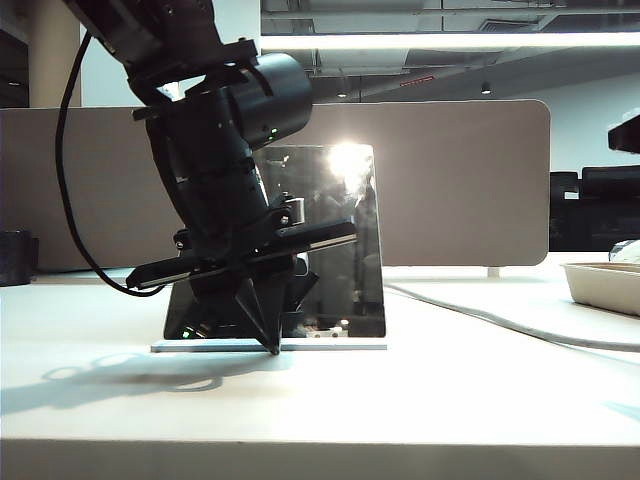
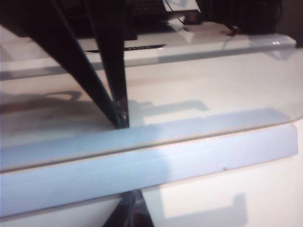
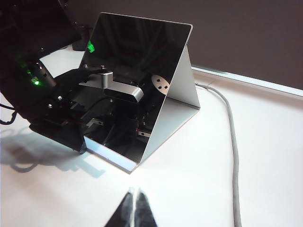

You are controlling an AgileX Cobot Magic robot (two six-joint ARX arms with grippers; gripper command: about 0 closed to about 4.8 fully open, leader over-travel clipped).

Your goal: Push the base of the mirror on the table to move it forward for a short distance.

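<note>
From the exterior view you see the left gripper point(image 1: 272, 349) with its jaws pinched together, tip down at the front edge of the base point(image 1: 330, 345) under the mirror point(image 1: 330, 240) mid-surface. Your left wrist view shows that tip meeting the base point(image 2: 156, 156), so the push seems to be starting; next, press steadily and low. In the right wrist view the right gripper point(image 3: 133, 208) hangs apart, jaws nearly together, well short of the mirror point(image 3: 137, 61).

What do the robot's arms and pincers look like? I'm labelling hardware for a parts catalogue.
The left arm is glossy black and bulky, with a rounded housing, small green lights and a black cable looping behind it. Its left pincer has slim, dark fingers tapering to a point. The right pincer shows only two narrow dark fingertips.
</note>
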